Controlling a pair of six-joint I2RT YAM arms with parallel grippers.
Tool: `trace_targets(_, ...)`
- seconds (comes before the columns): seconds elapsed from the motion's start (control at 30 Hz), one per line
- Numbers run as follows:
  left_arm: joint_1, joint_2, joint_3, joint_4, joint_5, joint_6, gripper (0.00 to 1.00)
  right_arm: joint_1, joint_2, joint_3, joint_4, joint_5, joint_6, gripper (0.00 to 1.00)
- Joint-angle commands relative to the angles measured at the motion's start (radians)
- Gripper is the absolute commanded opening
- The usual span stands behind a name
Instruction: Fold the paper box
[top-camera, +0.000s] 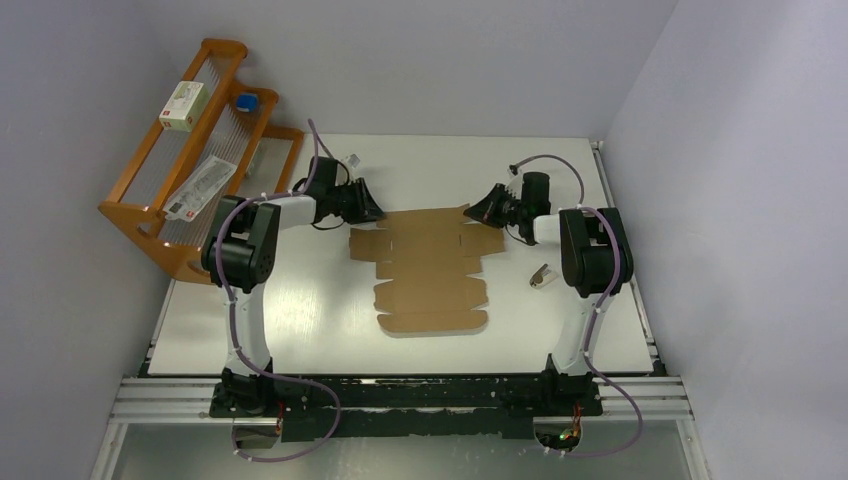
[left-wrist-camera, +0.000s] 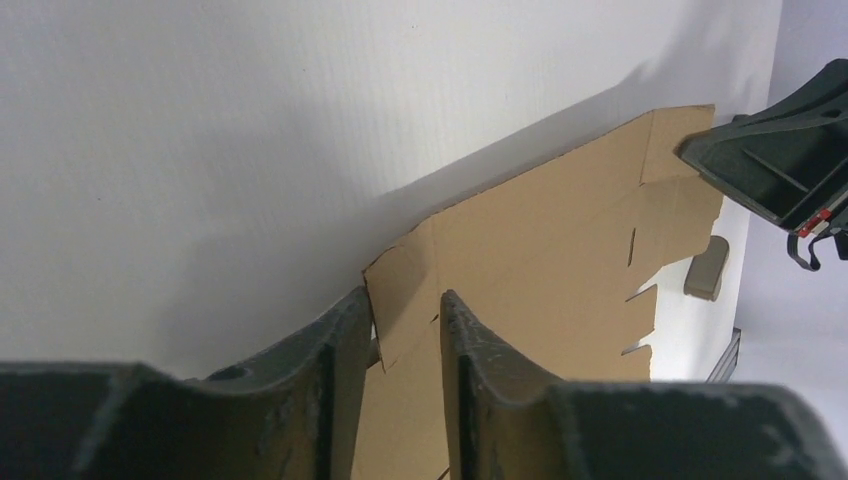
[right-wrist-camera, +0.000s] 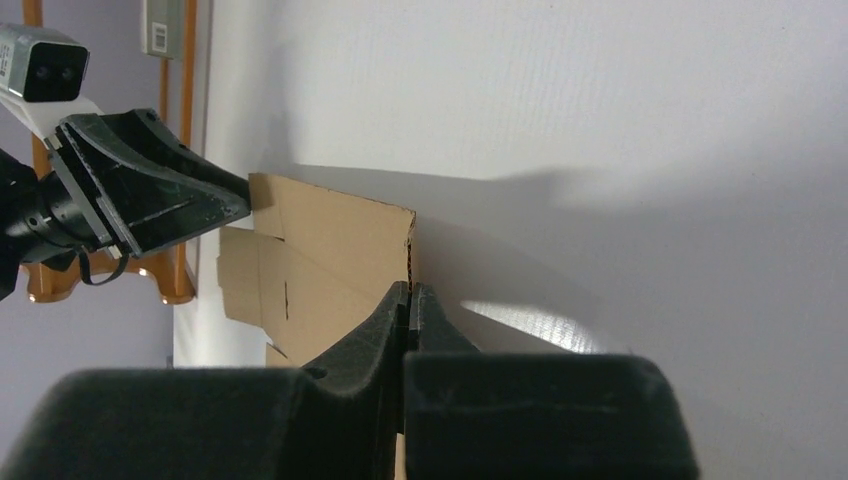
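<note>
Paper box flat on table, centre, between my two arms. My left gripper at its far-left corner, corner flap between fingers. My right gripper at far-right corner, pinching edge. Small clip-like item on table, just right of sheet, near my right arm. Wooden rack far left, on table's far-left corner; small carton on top shelf, flat packet on lower one.

Grey walls, white table, orange rack
</note>
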Motion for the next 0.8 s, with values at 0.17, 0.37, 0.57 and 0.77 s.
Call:
trace_targets(0.17,-0.051,-0.044,0.023,-0.055,-0.134,0.052,0.19,0.006,-0.048,-0.018,-0.024,0.048,-0.038,0.0)
trace_targets(0.37,-0.11,-0.056,0.071,-0.135,-0.265,0.082,0.11,0.047,-0.093,0.009,-0.182,0.2,-0.131,0.0)
trace_targets(0.57,-0.171,-0.077,0.123,-0.222,-0.405,0.126,0.09,0.137,-0.142,0.063,-0.364,0.46,-0.221,0.0)
trace_targets(0.77,-0.239,-0.073,0.181,-0.29,-0.546,0.163,0.08,0.248,-0.127,0.153,-0.498,0.7,-0.273,0.0)
